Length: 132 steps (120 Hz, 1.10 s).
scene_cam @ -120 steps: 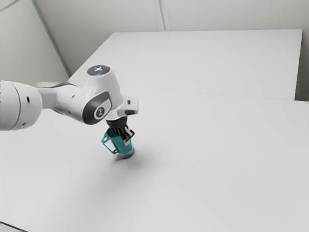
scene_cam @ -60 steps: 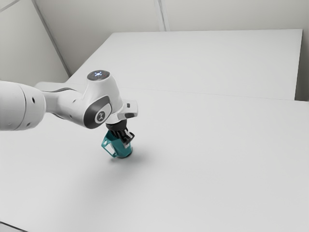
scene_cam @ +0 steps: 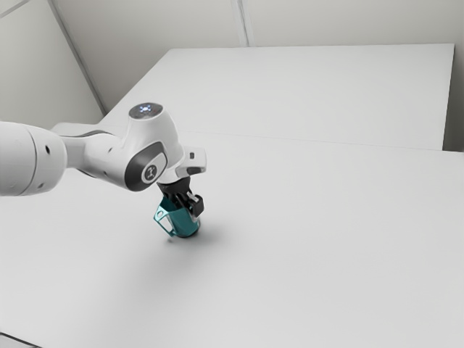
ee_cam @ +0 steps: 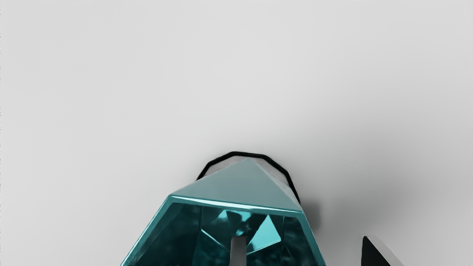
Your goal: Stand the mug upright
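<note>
The teal faceted mug [scene_cam: 186,223] is on the table, base down, leaning toward the exterior view's left, with its angular handle on that side. My black gripper [scene_cam: 190,204] is at its upper part. In the wrist view, the mug [ee_cam: 236,184] shows its open mouth and, beyond the rim, a dark-edged base. The gripper [ee_cam: 303,245] stands open: one finger reaches inside the mouth, the other is outside the wall with a gap to it. The mug's near side is cut off from the wrist view.
A broad pale table [scene_cam: 312,239] surrounds the mug, and a second pale surface [scene_cam: 304,94] lies behind it, toward the walls. A dark cable or edge crosses the exterior view's lower left corner.
The mug's base has come down toward the table since the first frame. My hand dipped with it and has risen slightly; the outer finger has spread away from the mug.
</note>
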Motion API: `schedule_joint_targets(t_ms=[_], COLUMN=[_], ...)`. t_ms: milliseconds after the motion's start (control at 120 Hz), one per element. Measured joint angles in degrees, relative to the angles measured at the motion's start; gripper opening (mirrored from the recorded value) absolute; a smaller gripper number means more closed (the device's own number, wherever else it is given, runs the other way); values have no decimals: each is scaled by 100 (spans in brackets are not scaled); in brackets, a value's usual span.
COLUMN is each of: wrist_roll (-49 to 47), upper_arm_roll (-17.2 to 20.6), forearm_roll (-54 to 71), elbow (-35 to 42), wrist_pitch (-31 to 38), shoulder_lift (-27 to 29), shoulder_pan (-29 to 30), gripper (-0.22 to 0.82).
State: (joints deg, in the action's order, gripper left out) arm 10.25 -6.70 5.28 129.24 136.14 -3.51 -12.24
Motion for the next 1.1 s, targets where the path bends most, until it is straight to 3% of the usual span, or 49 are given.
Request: schedule_joint_targets(t_ms=[300, 567, 667, 942, 1100], wrist_roll=[23, 6, -23, -171, -315], upper_arm_roll=[-1, 6, 27, 61, 71], forearm_roll=[-3, -35, -74, -296, -464], elbow=[14, -115, -712, -3189, -3583], wrist_pitch=[-84, -480, -912, -2763, -3525], shoulder_lift=[312, 958, 941, -72, -213], shoulder_pan=[-8, -42, -26, 182, 446], gripper=[34, 38, 41, 53, 57])
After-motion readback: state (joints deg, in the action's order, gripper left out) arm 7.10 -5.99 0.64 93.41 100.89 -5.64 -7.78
